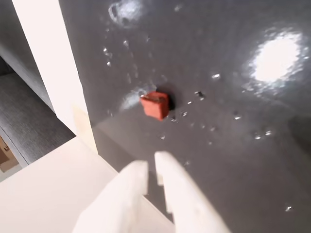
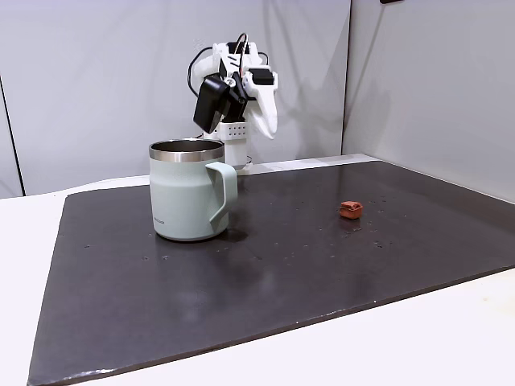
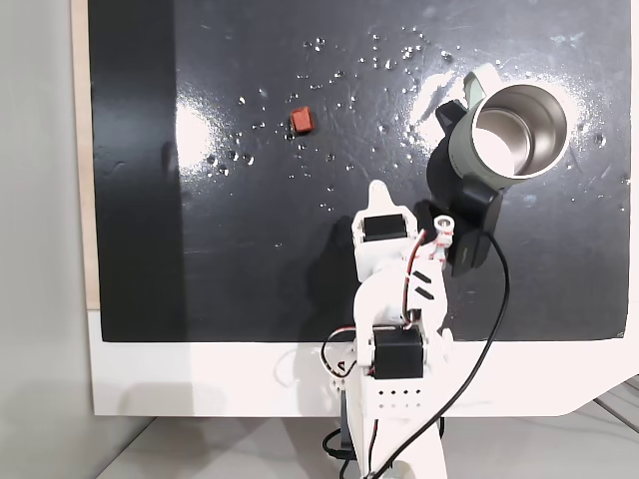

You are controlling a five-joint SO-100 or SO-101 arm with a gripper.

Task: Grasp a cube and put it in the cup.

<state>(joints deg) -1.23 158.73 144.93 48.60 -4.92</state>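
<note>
The cube (image 1: 155, 104) is a small reddish-brown block lying alone on the dark mat (image 1: 233, 160). My gripper (image 1: 151, 165) hangs above and short of it, its white fingers (image 1: 133, 182) almost together with nothing between them. In a fixed view the cube (image 2: 348, 210) sits to the right of the cup (image 2: 187, 193), a sage-green mug with a steel rim and its handle turned right. My gripper (image 2: 267, 127) is raised at the back, behind the cup. From above, the cube (image 3: 301, 121) lies up and left of my gripper (image 3: 380, 189), and the cup (image 3: 519, 125) stands at the upper right.
Small shiny specks and light glare dot the mat around the cube. The mat lies on a white table (image 2: 451, 338), whose edge (image 1: 53, 77) shows at the left of the wrist view. Grey walls (image 2: 96, 72) stand behind the arm base (image 3: 394, 399).
</note>
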